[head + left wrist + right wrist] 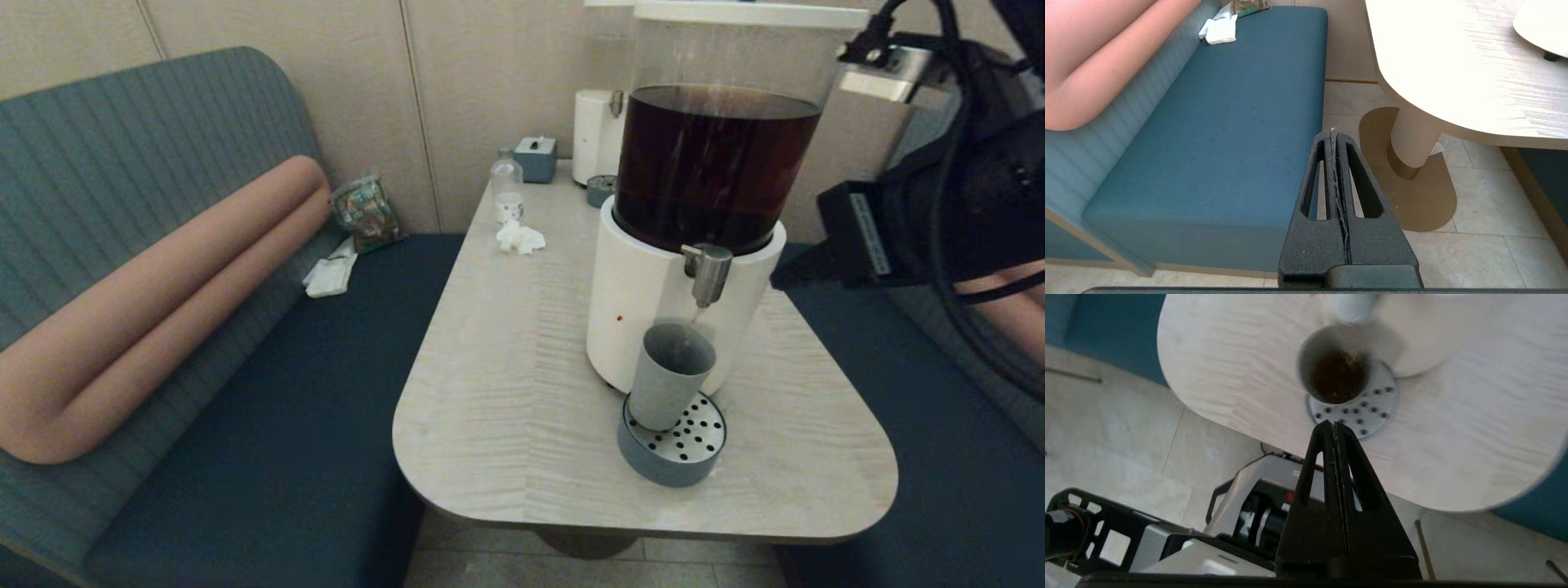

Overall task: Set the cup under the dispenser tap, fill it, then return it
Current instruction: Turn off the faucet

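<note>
The cup (671,374) stands upright on the perforated tray (684,457) near the front edge of the desk (506,392), right under the tap (707,274) of the big white-based dispenser (645,310). A thin stream seems to run from the tap into it, and the right wrist view shows dark liquid (1336,379) inside, below the rim — so the cup is partly full and filling looks to be under way.

Handling, as a judgement: the cup is small, stiff and handleless, with a slight taper, wider at the rim. Its matte wall should give the pads fair friction, but the taper means a pinch low down could slip upward; the middle to upper wall, below the rim, is the better place to take hold, from the side, with the fingers on 2 opposite faces. With liquid in it, it is heavier than it looks and must stay level — any tilt or jerk spills. The tray rim under it means lifting a little before pulling it away. The wall may be damp near the tap.

The right end effector (1335,428) has its fingers pressed together and holds nothing; it is raised to the right of the dispenser's tap, apart from the cup. The left end effector (1334,134) is likewise closed and empty, parked low beside the bench (1216,122).
</note>
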Robot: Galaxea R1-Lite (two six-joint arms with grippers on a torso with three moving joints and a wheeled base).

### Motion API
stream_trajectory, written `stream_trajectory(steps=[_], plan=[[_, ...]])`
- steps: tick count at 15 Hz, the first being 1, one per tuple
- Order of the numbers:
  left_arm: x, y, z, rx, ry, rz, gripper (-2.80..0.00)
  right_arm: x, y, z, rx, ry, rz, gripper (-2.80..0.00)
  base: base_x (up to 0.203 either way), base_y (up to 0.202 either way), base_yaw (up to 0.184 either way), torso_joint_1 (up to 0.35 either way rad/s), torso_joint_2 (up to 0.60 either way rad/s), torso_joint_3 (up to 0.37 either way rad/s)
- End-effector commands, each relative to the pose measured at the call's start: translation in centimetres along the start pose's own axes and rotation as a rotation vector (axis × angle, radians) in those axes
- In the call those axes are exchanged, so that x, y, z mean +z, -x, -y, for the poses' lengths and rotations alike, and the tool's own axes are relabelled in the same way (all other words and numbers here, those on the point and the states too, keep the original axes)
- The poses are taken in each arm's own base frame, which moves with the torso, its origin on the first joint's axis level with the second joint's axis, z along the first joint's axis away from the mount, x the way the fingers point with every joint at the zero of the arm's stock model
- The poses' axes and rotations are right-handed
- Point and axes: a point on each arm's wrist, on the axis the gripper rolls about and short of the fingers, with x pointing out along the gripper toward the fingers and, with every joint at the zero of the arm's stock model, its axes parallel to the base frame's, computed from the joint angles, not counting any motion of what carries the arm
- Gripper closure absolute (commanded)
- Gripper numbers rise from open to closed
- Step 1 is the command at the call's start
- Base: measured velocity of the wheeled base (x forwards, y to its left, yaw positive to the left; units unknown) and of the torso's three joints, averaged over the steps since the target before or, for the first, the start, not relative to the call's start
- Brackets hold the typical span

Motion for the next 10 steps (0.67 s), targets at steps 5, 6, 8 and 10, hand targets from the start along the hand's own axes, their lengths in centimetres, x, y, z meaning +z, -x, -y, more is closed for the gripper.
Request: stream_trajectory(steps=[5,6,8,10], plan=[[0.0,0.0,0.0,0.001,0.0,0.001,0.0,1.0,-5.5,-3.1,0.041,0.06,0.01,0.0,0.0,0.0,0.0,0.0,0.0,0.0],[0.0,0.0,0.0,-0.001,0.0,0.0,0.0,1.1,-6.0,-3.3,0.038,0.059,0.022,0.0,0.0,0.0,0.0,0.0,0.0,0.0],[0.0,0.0,0.0,0.001,0.0,0.001,0.0,1.4,-6.2,-3.4,0.043,0.057,0.044,0.0,0.0,0.0,0.0,0.0,0.0,0.0],[0.0,0.0,0.0,0.001,0.0,0.001,0.0,1.7,-6.2,-3.2,0.032,0.079,0.069,0.0,0.0,0.0,0.0,0.0,0.0,0.0]])
